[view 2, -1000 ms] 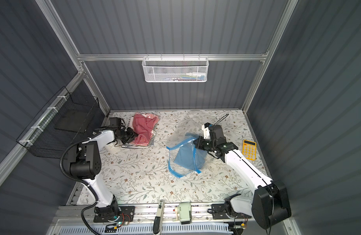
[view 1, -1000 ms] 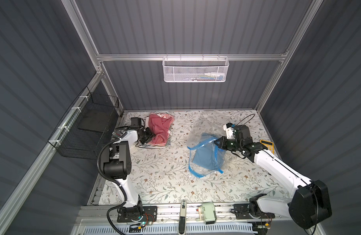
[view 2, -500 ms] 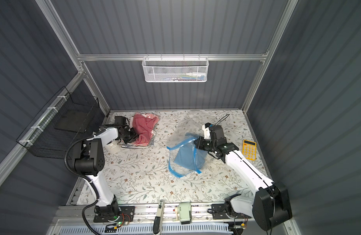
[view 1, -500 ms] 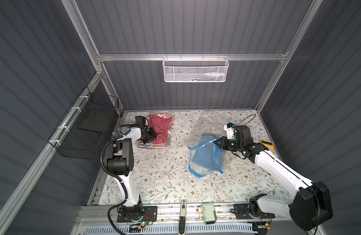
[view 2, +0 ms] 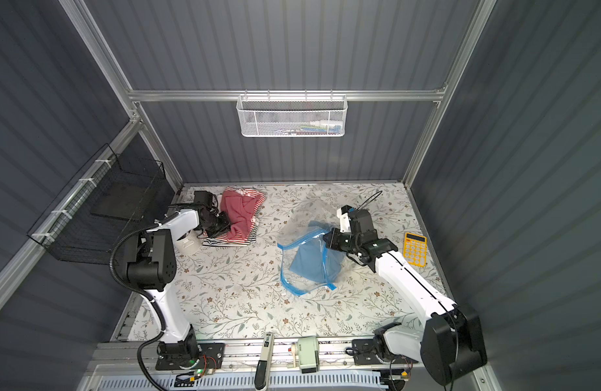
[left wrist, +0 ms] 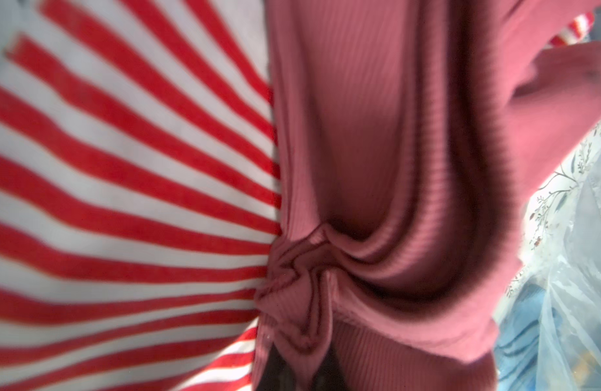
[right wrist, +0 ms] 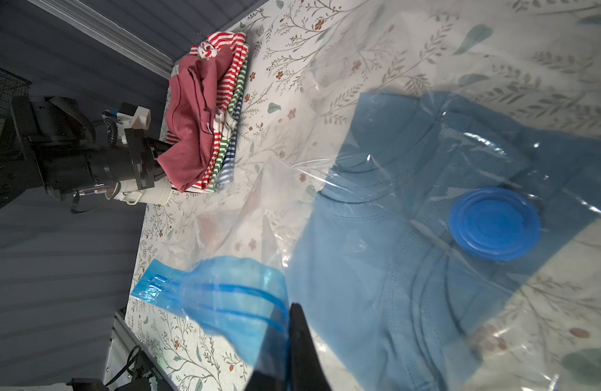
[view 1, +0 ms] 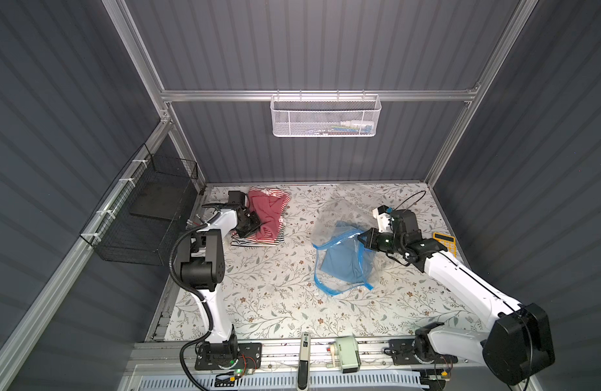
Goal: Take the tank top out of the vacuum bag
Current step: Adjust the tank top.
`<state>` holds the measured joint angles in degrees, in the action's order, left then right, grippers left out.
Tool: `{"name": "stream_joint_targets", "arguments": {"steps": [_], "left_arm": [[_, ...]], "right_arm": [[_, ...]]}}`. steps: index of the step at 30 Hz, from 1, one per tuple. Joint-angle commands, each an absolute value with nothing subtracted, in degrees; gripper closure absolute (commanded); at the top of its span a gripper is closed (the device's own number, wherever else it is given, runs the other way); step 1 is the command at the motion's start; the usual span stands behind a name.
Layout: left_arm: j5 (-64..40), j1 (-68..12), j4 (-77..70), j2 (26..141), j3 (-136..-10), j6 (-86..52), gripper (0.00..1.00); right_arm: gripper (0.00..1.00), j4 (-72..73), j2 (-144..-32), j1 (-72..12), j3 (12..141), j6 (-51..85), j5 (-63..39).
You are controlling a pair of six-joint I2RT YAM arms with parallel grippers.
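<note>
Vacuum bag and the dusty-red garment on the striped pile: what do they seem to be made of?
Large clear vacuum bag: thin, glossy plastic film, likely; it crinkles, glints, and the blue garment shows through. Dusty-red garment: soft matte rib-knit fabric, fibre unclear; fine ribs and loose folds show.

Light came from overhead. In both top views the table (view 1: pixel 275 304) (view 2: pixel 241 304) was bright and evenly lit, the walls (view 1: pixel 326 50) dim, shadows faint and soft-edged. Both views were sharp.

Left wrist view, taken too close: striped cloth (left wrist: pixel 123 176) blurred, and the folds of the red top (left wrist: pixel 376 118) sat in deep shadow.

Right wrist view: white glare streaks on the bag (right wrist: pixel 393 169), its nearest blue strip out of focus.
</note>
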<state>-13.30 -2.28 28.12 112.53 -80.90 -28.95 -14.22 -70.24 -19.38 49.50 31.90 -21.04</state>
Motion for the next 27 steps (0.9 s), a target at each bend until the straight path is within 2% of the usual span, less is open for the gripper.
{"name": "stream_joint_targets", "arguments": {"steps": [1, 13, 17, 22, 27], "left_arm": [[-11.57, -2.46, 30.58, 111.73, -84.68, -25.91, 1.00], [-5.46, -2.46, 38.16, 109.97, -91.66, -19.65, 1.00], [-9.93, -2.46, 39.04, 110.89, -90.21, -19.96, 1.00], [-15.97, -2.37, 32.64, 110.61, -83.49, -22.96, 0.75], [-14.42, -2.37, 32.87, 111.74, -82.90, -23.09, 0.63]], "right_arm": [[1.00, -14.46, -69.36, -19.07, 48.87, 31.34, -20.30], [1.00, -13.55, -69.71, -19.05, 48.65, 31.71, -20.74], [1.00, -13.00, -69.98, -19.03, 48.30, 32.09, -21.27], [1.00, -13.00, -69.85, -19.02, 48.12, 31.87, -21.27], [1.00, -13.66, -69.52, -19.00, 48.60, 31.37, -20.74]]}}
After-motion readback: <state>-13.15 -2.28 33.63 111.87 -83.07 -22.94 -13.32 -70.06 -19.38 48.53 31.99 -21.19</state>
